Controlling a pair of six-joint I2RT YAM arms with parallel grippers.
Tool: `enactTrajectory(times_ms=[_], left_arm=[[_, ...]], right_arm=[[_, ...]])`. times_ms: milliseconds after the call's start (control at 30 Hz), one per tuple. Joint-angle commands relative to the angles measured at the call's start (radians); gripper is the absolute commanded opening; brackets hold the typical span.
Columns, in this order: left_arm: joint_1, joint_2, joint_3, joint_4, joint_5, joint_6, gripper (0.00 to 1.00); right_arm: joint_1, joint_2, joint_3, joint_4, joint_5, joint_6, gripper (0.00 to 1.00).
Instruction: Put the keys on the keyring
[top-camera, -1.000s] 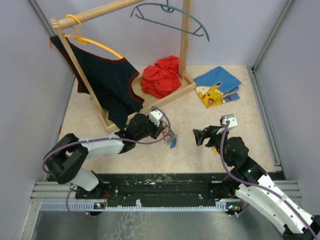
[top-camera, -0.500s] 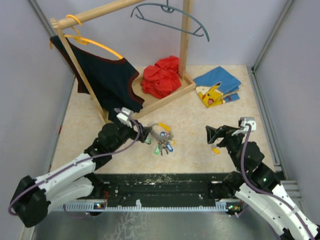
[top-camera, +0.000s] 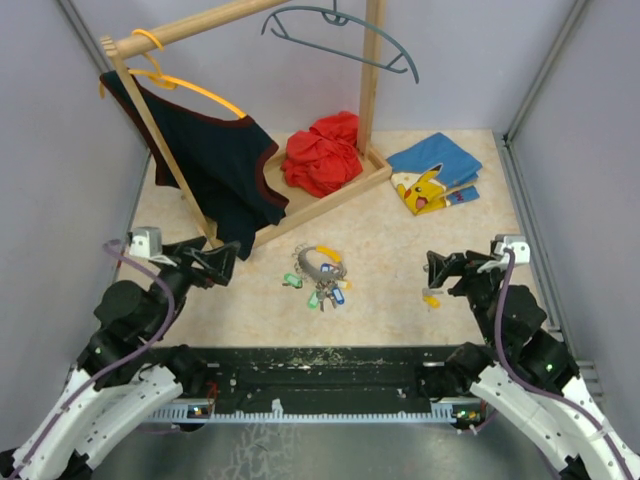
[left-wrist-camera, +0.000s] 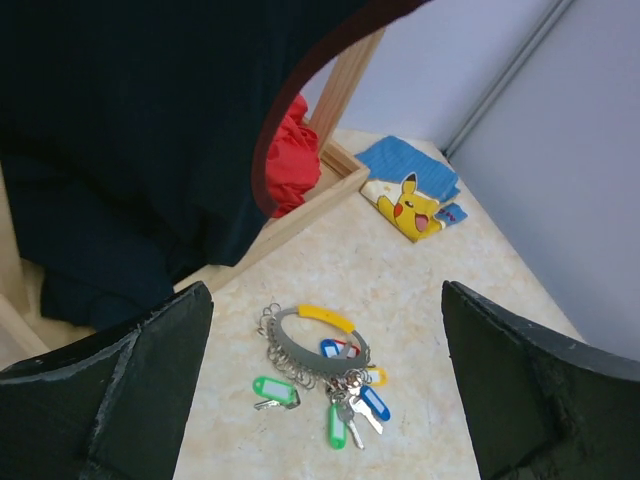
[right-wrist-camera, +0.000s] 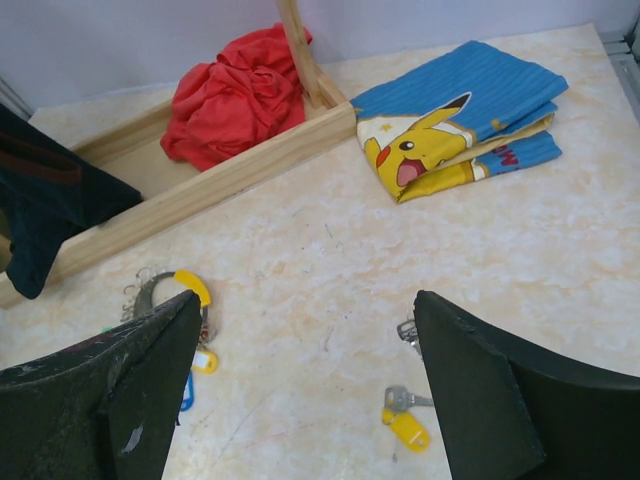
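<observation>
Two grippers, both released, nothing held. Left gripper (top-camera: 224, 265): jaws spread wide, at left of the overhead frame, just below the hem of the dark garment (top-camera: 225, 170) hanging on the wooden rack (top-camera: 330, 195). Right gripper (top-camera: 436, 272): jaws spread, at right of frame. Keyring (top-camera: 316, 262) lies flat on the desk (top-camera: 250, 300) at frame centre, between the grippers, touched by neither; a yellow curved piece sits on its upper arc. Keys (top-camera: 328, 293) with green and blue tags are bunched at its lower edge. Small yellow piece (top-camera: 430, 298) lies alone just below the right gripper. Red cloth (top-camera: 322, 152) upper centre, folded blue cloth (top-camera: 435, 170) upper right.
</observation>
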Motion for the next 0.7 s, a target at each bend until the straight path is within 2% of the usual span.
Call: enactTrajectory(times_ms=[0,200,667], left_arm=[[0.005,-0.034,0.067,-0.201,-0.041,0.077,1.00],[0.008,-0.072,0.015,-0.154,-0.026,0.119,1.00],[0.139,-0.087,-0.002,-0.147,0.124,0.152,1.00]], right_arm=[[-0.005,-0.044,-0.001,0.003,0.033,-0.051,0.87],[-0.004,-0.062,-0.007,-0.012,0.033,-0.057,0.87],[-0.005,-0.064,-0.014,-0.004,0.019,-0.055,0.88]])
